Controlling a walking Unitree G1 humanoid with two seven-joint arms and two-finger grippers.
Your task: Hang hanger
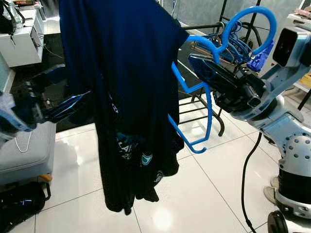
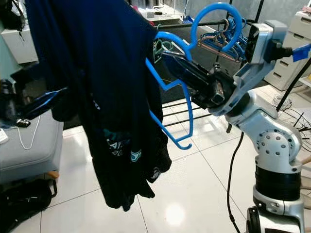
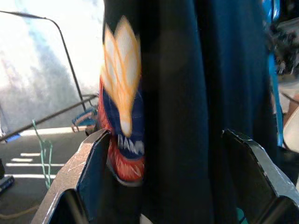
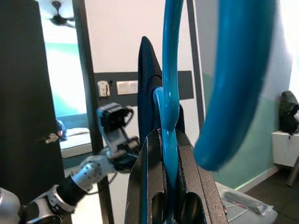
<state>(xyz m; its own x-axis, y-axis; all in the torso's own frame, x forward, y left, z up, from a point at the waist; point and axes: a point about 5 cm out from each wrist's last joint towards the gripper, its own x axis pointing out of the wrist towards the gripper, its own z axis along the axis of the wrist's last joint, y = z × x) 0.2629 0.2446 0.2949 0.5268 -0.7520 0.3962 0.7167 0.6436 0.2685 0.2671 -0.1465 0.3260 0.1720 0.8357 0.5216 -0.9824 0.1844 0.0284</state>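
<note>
Blue hanger [image 1: 204, 92], draped with a dark shirt [image 1: 121, 97], sits clenched at its neck in the right claw [image 1: 201, 65], in front of the rack [image 2: 218, 36]. Beside the shirt's edge, the left claw [image 1: 73, 104] is released, fingers spread.

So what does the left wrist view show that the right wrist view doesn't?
The left wrist view alone shows an orange, red and white print on the dark shirt, with the left gripper's fingers spread either side of the cloth. The right wrist view alone shows the right gripper shut on the blue hanger, the hanger's hook blurred up close, the left arm across the way, and a dark door. Both show the shirt and the blue hanger.
</note>
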